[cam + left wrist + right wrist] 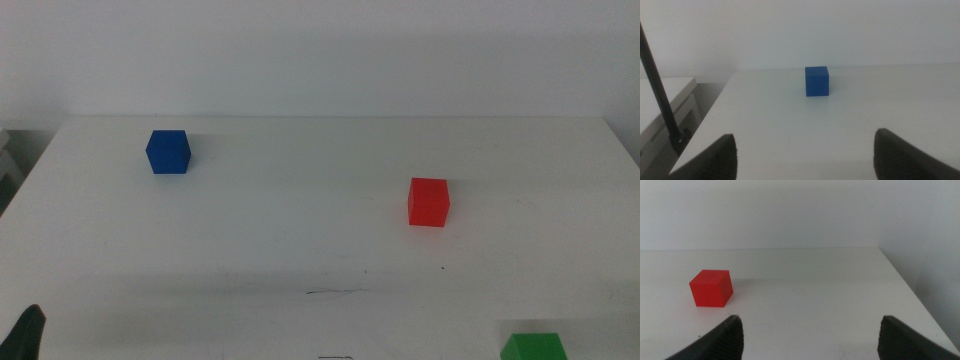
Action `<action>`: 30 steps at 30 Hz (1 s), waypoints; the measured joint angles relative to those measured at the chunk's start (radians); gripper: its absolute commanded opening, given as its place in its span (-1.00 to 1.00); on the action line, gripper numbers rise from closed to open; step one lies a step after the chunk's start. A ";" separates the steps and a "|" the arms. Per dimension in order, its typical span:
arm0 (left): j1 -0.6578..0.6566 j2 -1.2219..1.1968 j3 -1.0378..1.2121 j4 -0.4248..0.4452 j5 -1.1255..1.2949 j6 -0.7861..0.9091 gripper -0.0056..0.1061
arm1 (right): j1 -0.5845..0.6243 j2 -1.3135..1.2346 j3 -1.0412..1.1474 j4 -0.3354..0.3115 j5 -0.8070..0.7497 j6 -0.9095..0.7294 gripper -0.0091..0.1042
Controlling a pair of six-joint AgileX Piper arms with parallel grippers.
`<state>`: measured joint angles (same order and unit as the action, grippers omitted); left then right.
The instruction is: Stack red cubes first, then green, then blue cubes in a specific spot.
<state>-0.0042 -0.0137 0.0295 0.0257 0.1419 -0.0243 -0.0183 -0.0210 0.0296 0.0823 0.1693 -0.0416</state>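
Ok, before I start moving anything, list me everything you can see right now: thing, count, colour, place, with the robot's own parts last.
red cube: one, bright red, right of the table's centre, standing alone.
green cube: one, bright green, at the near right, cut off by the middle view's bottom edge.
blue cube: one, deep blue, far left of the table, standing alone.
line: one, thin and dark, on the tabletop near the front centre, nothing on it.
table: one, white.
left gripper: one, dark jaws open, at the near left edge, facing the blue cube, holding nothing.
right gripper: one, dark jaws open, holding nothing; out of the middle view, the red cube ahead of it.
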 measured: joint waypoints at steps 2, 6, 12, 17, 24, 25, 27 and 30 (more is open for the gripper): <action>0.000 0.000 0.000 0.000 0.000 0.000 0.77 | 0.000 0.007 -0.023 0.000 0.033 0.000 0.55; 0.000 0.000 0.000 0.000 0.000 0.000 0.77 | 0.000 0.109 -0.131 0.001 0.101 0.005 0.55; 0.000 0.000 0.000 0.000 0.000 0.000 0.77 | 0.000 0.395 -0.386 0.000 0.229 0.089 0.55; 0.000 0.000 0.000 0.000 0.000 0.000 0.77 | 0.003 0.648 -0.676 -0.030 0.513 0.174 0.55; 0.000 0.000 0.000 0.000 0.000 0.000 0.77 | 0.139 0.956 -1.016 -0.063 0.776 0.220 0.55; 0.000 0.000 0.000 0.000 0.000 0.000 0.77 | 0.169 1.005 -1.064 -0.067 0.810 0.245 0.55; 0.000 0.000 0.000 0.000 0.000 0.000 0.77 | 0.224 1.103 -1.155 -0.082 0.877 0.309 0.55; 0.000 0.000 0.000 0.000 0.000 0.000 0.77 | 0.293 1.241 -1.272 -0.130 0.963 0.400 0.55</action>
<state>-0.0042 -0.0137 0.0295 0.0257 0.1419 -0.0243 0.2746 1.2196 -1.2427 -0.0477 1.1327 0.3584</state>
